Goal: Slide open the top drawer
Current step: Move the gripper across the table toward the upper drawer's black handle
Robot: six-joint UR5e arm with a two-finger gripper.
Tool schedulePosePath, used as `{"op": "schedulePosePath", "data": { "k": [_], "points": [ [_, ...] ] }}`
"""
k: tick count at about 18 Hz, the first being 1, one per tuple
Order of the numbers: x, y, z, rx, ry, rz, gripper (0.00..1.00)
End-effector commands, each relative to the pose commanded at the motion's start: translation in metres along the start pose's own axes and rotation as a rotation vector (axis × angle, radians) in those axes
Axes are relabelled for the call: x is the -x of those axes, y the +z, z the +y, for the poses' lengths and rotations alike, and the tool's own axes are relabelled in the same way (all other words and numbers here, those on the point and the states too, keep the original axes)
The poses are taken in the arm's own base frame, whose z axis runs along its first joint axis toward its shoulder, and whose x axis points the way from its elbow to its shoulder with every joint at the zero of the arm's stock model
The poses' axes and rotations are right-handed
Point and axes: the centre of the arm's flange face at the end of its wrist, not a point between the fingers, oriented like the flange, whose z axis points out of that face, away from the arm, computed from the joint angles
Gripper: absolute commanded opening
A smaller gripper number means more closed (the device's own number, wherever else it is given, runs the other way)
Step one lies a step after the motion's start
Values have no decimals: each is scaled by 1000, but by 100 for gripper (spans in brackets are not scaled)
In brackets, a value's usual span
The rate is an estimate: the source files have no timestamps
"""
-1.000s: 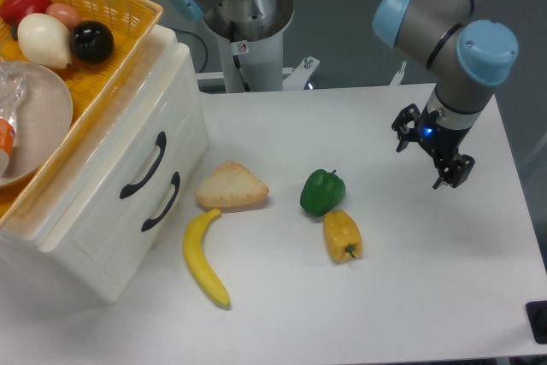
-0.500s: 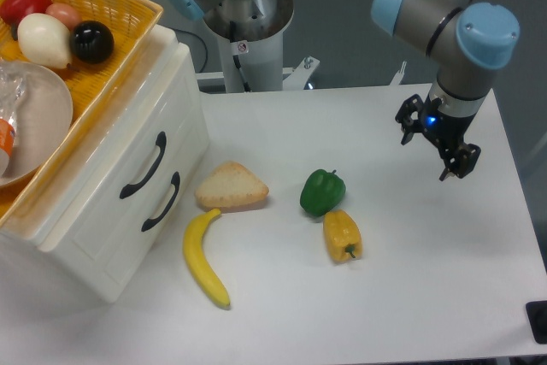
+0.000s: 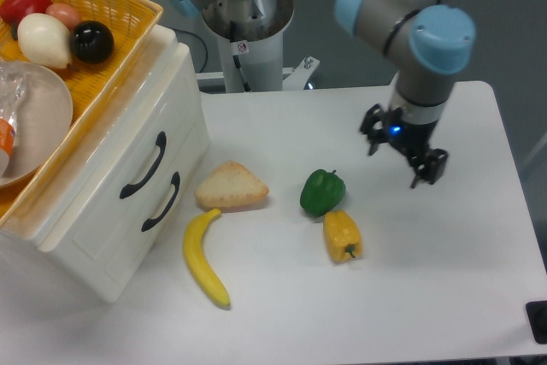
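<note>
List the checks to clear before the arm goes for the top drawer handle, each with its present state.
1. Top drawer shut, handle unobstructed: ok.
2. Gripper empty, fingers apart: ok.
3. Gripper near the handle: not ok, it hangs far to the right, above the table.
4. Low path leftward free: not ok, green pepper and bread lie between.
5. Room in front for the drawer to slide: cannot tell, bread and banana lie close.
6. Fingers lined up with the handle: cannot tell.

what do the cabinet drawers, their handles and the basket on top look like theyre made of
The top drawer and the rest of the cabinet: apparently glossy white plastic, soft sheen, rounded moulded edges. Its handle: black, smooth, probably plastic. Basket: yellow woven wicker or plastic weave; the lattice shows.
</note>
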Motion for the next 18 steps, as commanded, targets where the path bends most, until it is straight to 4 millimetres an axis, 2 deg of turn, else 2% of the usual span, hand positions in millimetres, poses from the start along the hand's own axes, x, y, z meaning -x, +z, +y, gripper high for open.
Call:
{"op": "schedulePosePath", "data": {
  "k": [3,8,10,18],
  "points": [
    [-32,-1,-25,0,-44,10,100],
    [-74,-1,-47,-24,-132,82,100],
    [-91,3,-61,-3,-162,108,100],
    [-121,3,-83,-49,-249,276,100]
  ]
}}
